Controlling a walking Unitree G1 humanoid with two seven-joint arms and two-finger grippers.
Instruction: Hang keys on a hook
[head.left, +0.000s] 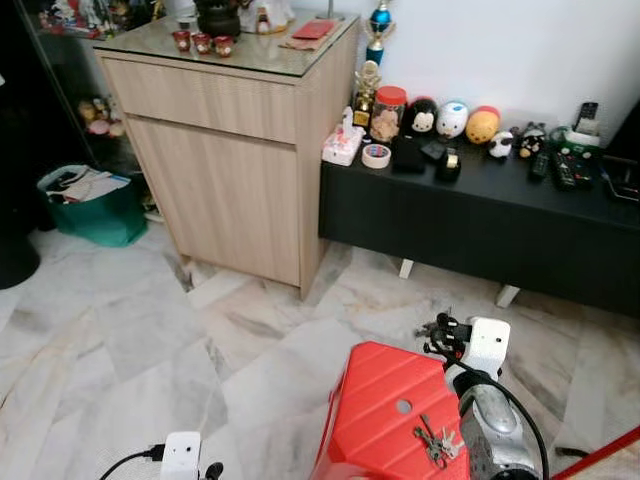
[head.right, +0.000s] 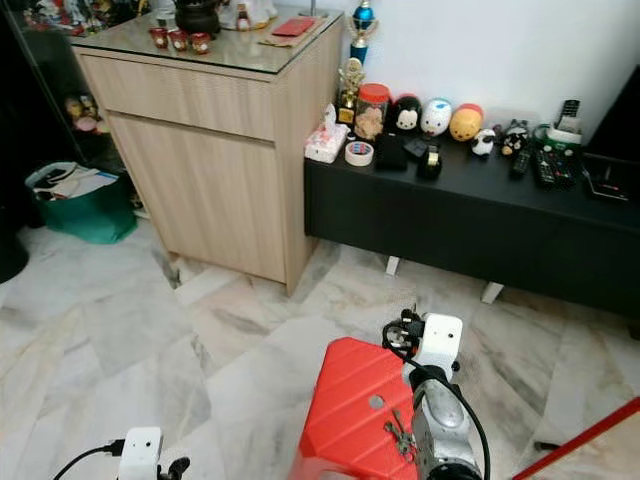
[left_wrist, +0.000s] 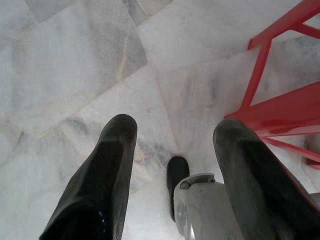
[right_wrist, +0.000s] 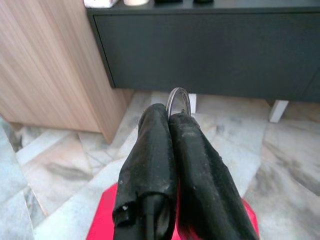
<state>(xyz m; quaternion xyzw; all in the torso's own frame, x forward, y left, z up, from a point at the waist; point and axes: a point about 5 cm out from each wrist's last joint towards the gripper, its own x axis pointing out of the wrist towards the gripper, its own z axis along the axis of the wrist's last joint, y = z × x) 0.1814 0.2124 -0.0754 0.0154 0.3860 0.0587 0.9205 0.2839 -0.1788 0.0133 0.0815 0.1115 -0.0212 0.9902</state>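
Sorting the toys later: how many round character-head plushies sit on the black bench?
3, side by side in a row near the wall: a black one, a white one, and an orange one. Smaller figures nearby could be more; too small to tell.

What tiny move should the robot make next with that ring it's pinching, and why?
Probably move the right gripper a little, toward a hook. Its fingers are shut on a metal key ring, already raised well clear of the red stool, and carrying it to a hook comes next. The left gripper hangs open over the floor.
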